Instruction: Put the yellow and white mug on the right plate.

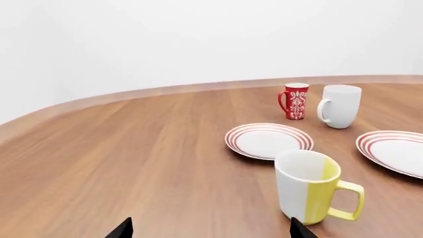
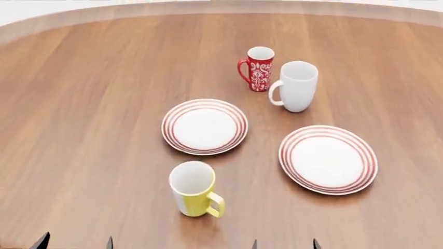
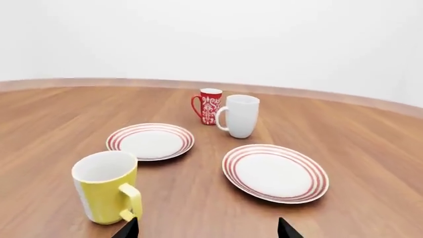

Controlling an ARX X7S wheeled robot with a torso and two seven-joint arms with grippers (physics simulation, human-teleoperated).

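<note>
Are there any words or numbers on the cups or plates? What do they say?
None: no words, numbers or brand names can be read in any view.
The red mug has only a white swirly pattern, no letters.
The two plates have only thin red rings.
The yellow and white mug and the white mug are plain.

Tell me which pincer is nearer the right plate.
Right. The right pincer sits just short of the plate, on the robot's side; the left pincer is far left.
</note>
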